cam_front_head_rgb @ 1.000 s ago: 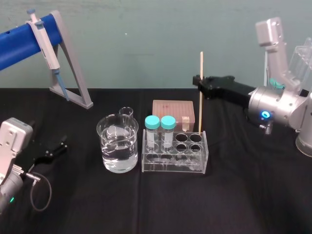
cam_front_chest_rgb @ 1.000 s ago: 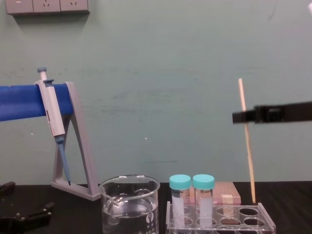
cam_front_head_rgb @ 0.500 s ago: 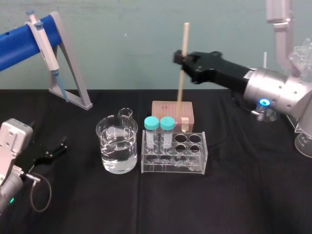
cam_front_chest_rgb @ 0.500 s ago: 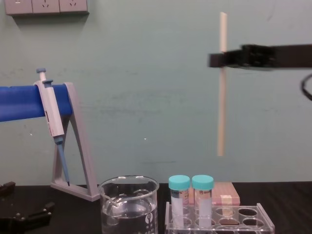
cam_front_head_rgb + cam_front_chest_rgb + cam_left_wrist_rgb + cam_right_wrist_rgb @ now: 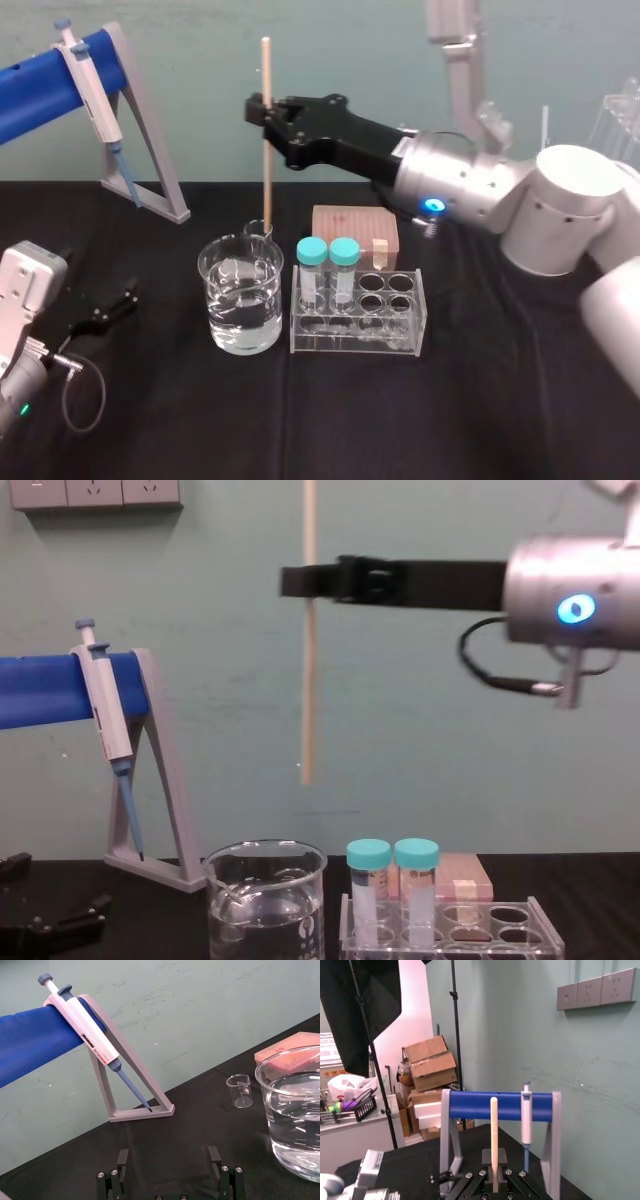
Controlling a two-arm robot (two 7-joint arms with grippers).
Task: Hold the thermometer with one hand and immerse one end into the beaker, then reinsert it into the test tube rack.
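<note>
Counting one thermometer [image 5: 266, 130], one beaker [image 5: 240, 305], one test tube rack [image 5: 396, 301] — and two teal-capped tubes [image 5: 312, 270]. Also one pipette [image 5: 92, 95], one pipette stand [image 5: 146, 132], one pink box [image 5: 352, 225], one tiny glass cup [image 5: 258, 231].

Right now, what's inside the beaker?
Clear liquid, roughly half full, nothing else visible through the glass. The thermometer, clamped in the right tool, hangs with its lower end above the rim of the beaker, not dipped. Nothing covers the inside. Left tool sits parked.

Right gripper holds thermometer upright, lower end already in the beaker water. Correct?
No, it isn't immersed. The right gripper does hold the thermometer upright, but the chest view shows its lower end in the air, well above the beaker's rim. The left gripper is parked, open, at the left.
</note>
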